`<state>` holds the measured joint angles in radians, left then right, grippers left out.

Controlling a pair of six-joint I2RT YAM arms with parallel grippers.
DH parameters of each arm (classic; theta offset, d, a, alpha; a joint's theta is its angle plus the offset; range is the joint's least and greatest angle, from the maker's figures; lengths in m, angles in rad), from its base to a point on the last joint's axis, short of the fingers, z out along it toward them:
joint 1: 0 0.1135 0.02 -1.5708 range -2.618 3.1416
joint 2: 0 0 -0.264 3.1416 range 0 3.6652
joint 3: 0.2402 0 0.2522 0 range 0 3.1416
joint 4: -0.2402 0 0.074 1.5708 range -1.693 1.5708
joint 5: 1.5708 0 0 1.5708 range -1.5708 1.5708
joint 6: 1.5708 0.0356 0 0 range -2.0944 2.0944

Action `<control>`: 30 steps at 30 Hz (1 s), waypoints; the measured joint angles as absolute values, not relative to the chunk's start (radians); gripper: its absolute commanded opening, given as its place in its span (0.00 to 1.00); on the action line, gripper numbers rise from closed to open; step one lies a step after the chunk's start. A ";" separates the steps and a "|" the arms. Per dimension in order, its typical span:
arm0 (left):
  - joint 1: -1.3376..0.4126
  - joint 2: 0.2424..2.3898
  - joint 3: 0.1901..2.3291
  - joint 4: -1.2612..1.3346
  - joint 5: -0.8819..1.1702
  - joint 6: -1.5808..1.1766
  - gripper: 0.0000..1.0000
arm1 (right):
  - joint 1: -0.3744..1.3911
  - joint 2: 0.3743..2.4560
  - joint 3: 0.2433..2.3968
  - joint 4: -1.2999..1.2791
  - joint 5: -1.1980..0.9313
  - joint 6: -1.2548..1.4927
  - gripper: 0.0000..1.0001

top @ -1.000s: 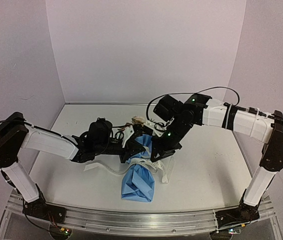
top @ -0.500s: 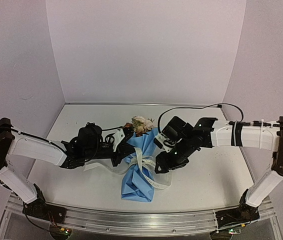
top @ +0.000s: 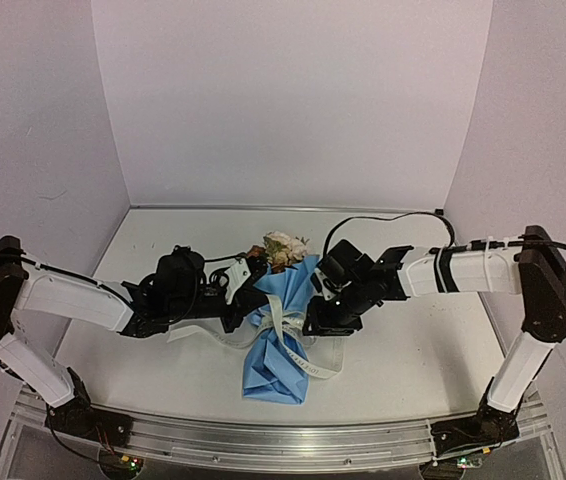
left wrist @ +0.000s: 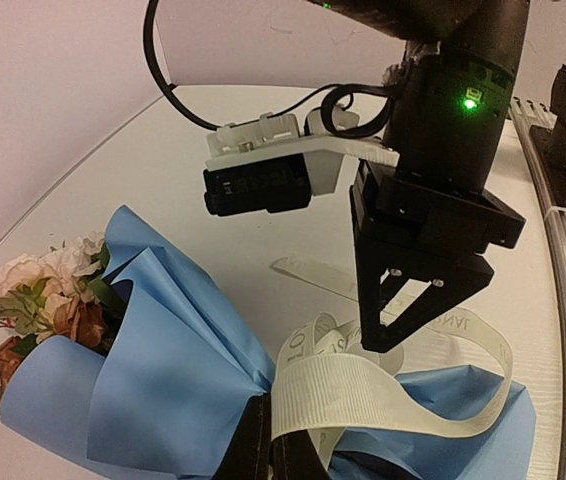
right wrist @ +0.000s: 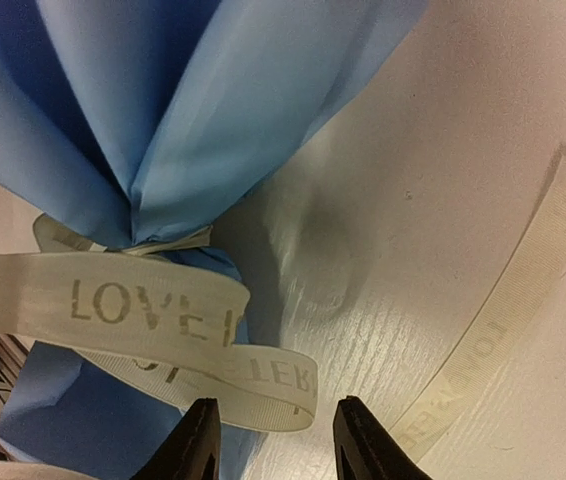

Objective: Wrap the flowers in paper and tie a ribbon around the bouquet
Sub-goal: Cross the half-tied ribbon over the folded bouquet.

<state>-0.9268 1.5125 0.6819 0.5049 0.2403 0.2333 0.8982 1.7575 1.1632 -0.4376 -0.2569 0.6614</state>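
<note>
**Top view.** The bouquet (top: pixel 275 365) lies mid-table with its long axis running 12 to 6, blooms (top: pixel 283 245) at 12 and the stem end at 6. The ribbon (top: pixel 286 322) crosses its pinched waist, with loose tails trailing off toward 9 and toward 5. The left claw (top: pixel 251 305) meets the waist from 9 and the right claw (top: pixel 318 322) meets it from 3. Both are close in, and the right claw is just beside the ribbon's loops.

**Left wrist.** The left claw (left wrist: pixel 271 450) is pressed together at the waist and seems to pinch the ribbon (left wrist: pixel 383 395), which leaves its fingers toward 3 and arches into a loop. The right claw (left wrist: pixel 378 340) points down at that loop from 12, its tips right by the band. From this side I cannot tell its spread.

**Right wrist.** The right claw (right wrist: pixel 278 440) is spread, with bare table (right wrist: pixel 433 150) showing in the gap and nothing gripped. The printed loop of ribbon (right wrist: pixel 213 300) lies at 11 to 12 from the tips, and its near end is just above the gap. The band runs 9 to 3, across the fingers' line. A loose tail curves away at 2 to 3.

The right claw looks the nearer one for taking that loop. A short advance toward 12 should bring the band between its fingers.
</note>
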 measured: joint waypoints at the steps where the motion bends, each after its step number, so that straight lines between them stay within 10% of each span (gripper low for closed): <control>1: -0.927 1.512 0.682 0.505 0.238 0.235 0.00 | 0.898 1.760 1.152 -0.421 -0.258 0.673 0.37; 12: -0.927 1.512 0.682 0.486 0.214 0.236 0.00 | 0.899 1.770 1.082 -0.329 -0.272 0.744 0.01; 30: -0.927 1.512 0.682 0.500 0.239 0.237 0.06 | 0.937 1.678 1.324 -0.612 -0.242 0.562 0.00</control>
